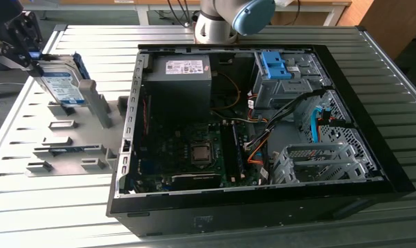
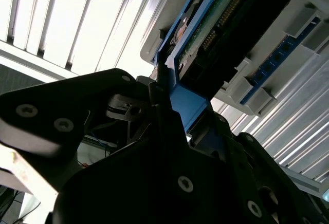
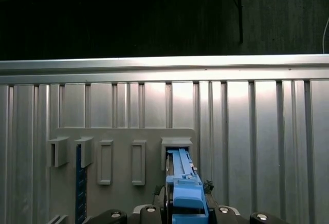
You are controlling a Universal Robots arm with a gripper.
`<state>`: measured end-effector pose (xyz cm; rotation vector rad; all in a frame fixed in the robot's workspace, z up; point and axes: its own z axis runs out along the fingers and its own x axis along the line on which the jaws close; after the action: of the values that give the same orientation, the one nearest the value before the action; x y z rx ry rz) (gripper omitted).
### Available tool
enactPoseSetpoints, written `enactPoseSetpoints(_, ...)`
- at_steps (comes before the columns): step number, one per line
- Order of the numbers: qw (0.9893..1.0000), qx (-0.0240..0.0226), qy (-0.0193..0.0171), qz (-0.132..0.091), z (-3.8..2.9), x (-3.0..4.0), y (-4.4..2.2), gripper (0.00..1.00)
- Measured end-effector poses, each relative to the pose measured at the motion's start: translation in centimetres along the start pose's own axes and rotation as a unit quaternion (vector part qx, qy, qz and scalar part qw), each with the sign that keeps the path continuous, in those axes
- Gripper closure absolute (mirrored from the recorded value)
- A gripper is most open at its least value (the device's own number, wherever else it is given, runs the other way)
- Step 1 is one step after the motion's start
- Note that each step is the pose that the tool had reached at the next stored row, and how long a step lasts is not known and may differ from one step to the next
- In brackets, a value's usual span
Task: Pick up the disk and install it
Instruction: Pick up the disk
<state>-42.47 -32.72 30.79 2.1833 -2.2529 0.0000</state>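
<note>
Slatted table [image 1: 394, 62], open computer case [image 1: 345, 199] | exterior view: disk [image 1: 61, 87] upright at grey rack [image 1: 77, 150] | second wrist view: disk's circuit-board face | gripper [image 1: 30, 58] clamped on its upper edge.

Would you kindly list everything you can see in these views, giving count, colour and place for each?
table: one, silver slatted metal, under everything
computer case: one, black, side open, on the table toward the exterior view's right
power supply: one, grey, inside the case
motherboard: one, dark, on the case floor
drive cage: one, grey, inside the case
blue bay carrier: one, blue, in the case's drive bay
rack: one, grey with slots, on the table at the exterior view's left of the case
disk: one, silver in a blue carrier, standing on edge at the rack
arm: one, grey with a blue cap, behind the case
end effector: one, black, shut on the disk's carrier
</note>
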Motion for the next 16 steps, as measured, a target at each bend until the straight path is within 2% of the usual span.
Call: enactPoseSetpoints(16,1.0000,0.0000,0.0000,0.000,-0.68,0.00,0.00,0.64)
